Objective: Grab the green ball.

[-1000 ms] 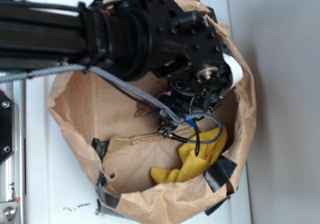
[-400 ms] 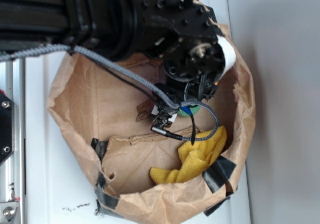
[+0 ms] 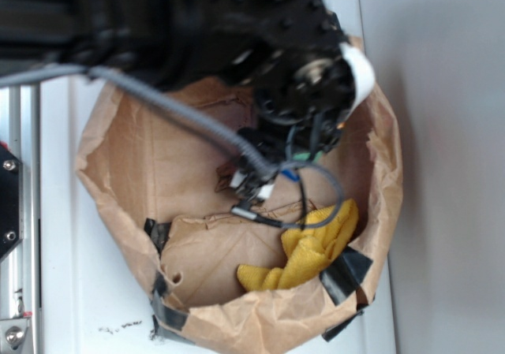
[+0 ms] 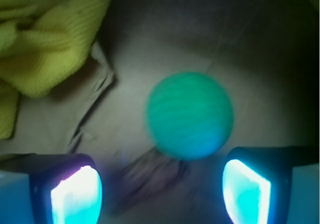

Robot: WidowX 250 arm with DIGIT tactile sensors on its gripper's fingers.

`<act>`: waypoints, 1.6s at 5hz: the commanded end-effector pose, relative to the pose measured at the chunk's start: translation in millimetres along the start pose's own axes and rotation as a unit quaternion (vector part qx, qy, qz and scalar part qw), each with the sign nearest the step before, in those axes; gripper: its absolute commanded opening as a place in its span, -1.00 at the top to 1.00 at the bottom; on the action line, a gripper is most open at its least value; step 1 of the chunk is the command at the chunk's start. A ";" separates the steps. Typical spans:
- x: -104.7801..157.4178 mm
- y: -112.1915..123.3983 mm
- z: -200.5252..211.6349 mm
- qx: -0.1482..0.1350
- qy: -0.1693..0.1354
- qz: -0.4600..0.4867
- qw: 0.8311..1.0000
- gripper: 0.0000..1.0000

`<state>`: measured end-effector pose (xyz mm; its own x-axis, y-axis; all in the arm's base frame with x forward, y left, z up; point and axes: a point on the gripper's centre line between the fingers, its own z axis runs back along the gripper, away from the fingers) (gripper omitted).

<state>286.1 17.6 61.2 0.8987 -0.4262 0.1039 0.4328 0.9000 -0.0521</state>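
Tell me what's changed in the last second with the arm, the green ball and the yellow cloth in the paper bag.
The arm has drifted toward the top of the exterior view, carrying the gripper with it. That covered most of the green ball, which showed more plainly a moment ago; now only a sliver shows there. The wrist view shows the jaws open, the ball ahead of them and not gripped. The yellow cloth and paper bag stayed put.

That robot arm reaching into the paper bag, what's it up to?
It is going after the green ball lying on the floor of the brown paper bag. The gripper hangs just above with its jaws open, one on each side, and the ball sits a little ahead of the gap, not yet held. A crumpled yellow cloth lies off to one side.
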 end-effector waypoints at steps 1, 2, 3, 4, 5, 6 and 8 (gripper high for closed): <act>26.7 -8.6 16.3 0.001 -0.023 -0.022 0.999 -1.00; 40.8 14.1 7.4 0.005 -0.014 -0.014 1.000 -1.00; 44.5 32.7 8.7 0.013 -0.014 -0.007 1.000 -1.00; 41.9 45.9 17.5 0.008 -0.021 0.009 1.000 -1.00; 24.2 46.7 33.6 -0.007 -0.025 0.014 1.000 -1.00; -2.4 32.1 67.2 -0.012 -0.029 -0.001 1.000 -1.00; -29.9 51.9 78.8 -0.001 -0.042 0.045 0.998 -1.00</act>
<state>278.4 77.2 124.9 0.9213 -0.3577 0.1527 0.3737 0.9229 -0.0930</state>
